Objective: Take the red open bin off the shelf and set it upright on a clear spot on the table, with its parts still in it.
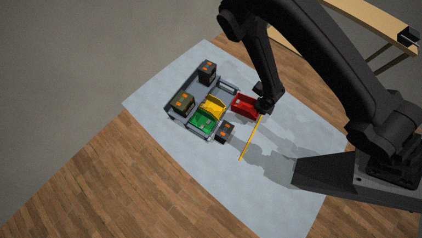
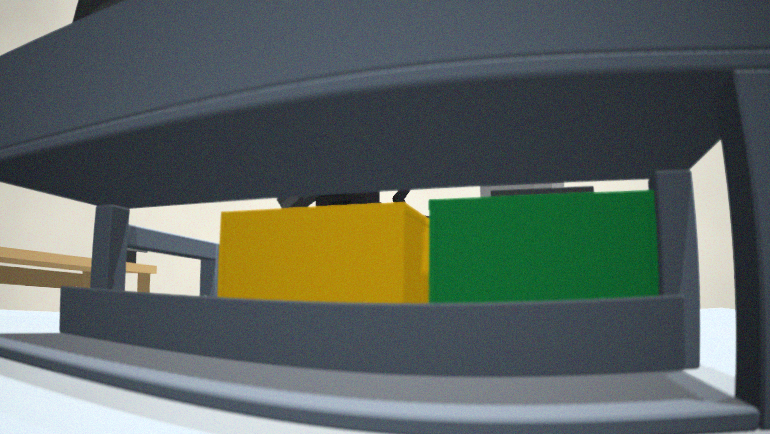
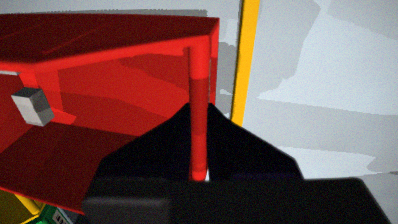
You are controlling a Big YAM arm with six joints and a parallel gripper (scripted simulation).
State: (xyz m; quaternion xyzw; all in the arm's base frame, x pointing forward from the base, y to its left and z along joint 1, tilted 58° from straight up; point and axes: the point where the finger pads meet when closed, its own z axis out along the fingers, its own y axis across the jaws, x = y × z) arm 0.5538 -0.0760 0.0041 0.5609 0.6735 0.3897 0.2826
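Our red bin (image 1: 243, 108) (image 3: 120, 82) is off the shelf, just to its right in the top view, and looks close to upright. At least one grey part (image 1: 237, 101) (image 3: 33, 106) lies inside, toward the far end from our grip; we cannot tell whether others are hidden. Our gripper (image 1: 260, 110) (image 3: 198, 111) is closed on the wall at the bin's right end, which the wrist view shows running between the fingers. Whether the bin's base touches the table (image 1: 206, 180) (image 2: 21, 322) (image 3: 345, 85), we cannot tell.

A yellow strip (image 1: 250, 137) (image 3: 246, 60) runs from beside the gripper toward the near side. To the left, the shelf (image 1: 197, 131) (image 2: 372, 334) holds the yellow bin (image 1: 215, 109) (image 2: 312, 253) (image 3: 9, 209) and, nearer, the green bin (image 1: 197, 119) (image 2: 539, 248). A dark box (image 1: 224, 131) stands on the table, near the shelf's right side. On the level behind are an olive box (image 1: 183, 103) and, farther off, a tall box (image 1: 206, 73).

We judge the lifting out done and the setting down in hand. Next we should keep the bin level, make sure its base sits flat, then open the fingers and draw straight away from the wall. Gripped at one end, it could tip or drag on release and shift its parts.
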